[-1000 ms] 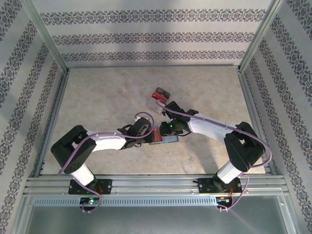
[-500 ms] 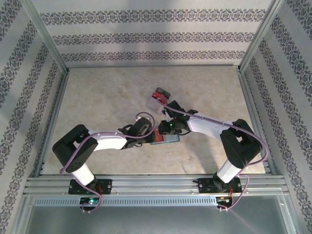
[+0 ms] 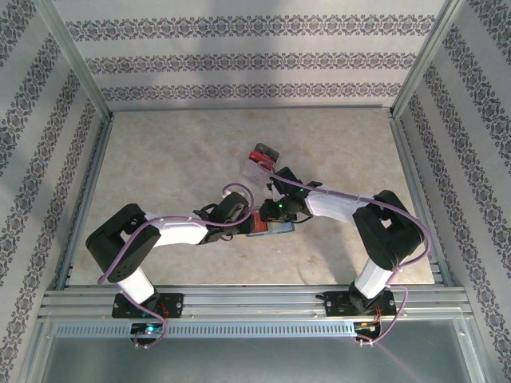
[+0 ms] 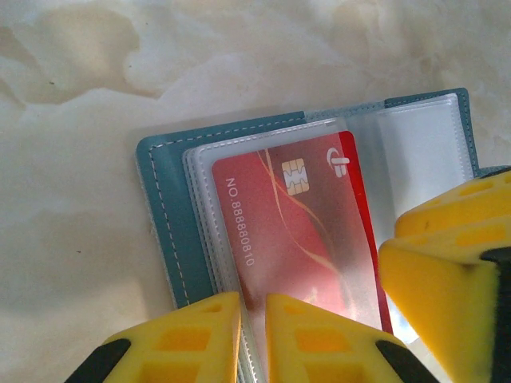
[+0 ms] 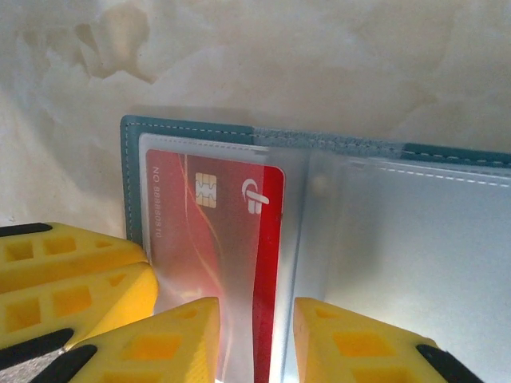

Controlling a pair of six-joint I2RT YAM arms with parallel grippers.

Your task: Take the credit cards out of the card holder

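Note:
The teal-blue card holder [image 4: 164, 215] lies open on the table, its clear sleeves facing up. A red credit card [image 4: 295, 231] with a gold chip sits in the top sleeve, its red edge [image 5: 270, 263] sticking out past the plastic. My left gripper [image 4: 253, 335] is shut on the holder's sleeve edge, beside the teal cover. Over the same page, my right gripper [image 5: 257, 343] stands open with the card's exposed red edge between its fingers. From above, both grippers meet over the holder [image 3: 270, 228] at mid-table.
A small pile of pale, red and dark cards lies just beyond the grippers. The holder's pale right page [image 5: 423, 255] spreads to the right. One right finger [image 4: 447, 271] crowds the left wrist view. Metal rails and patterned walls ring the marbled table [image 3: 176, 159].
The right arm's elbow has swung slightly left and toward the table. Both grippers stay over the holder, which has barely shifted.

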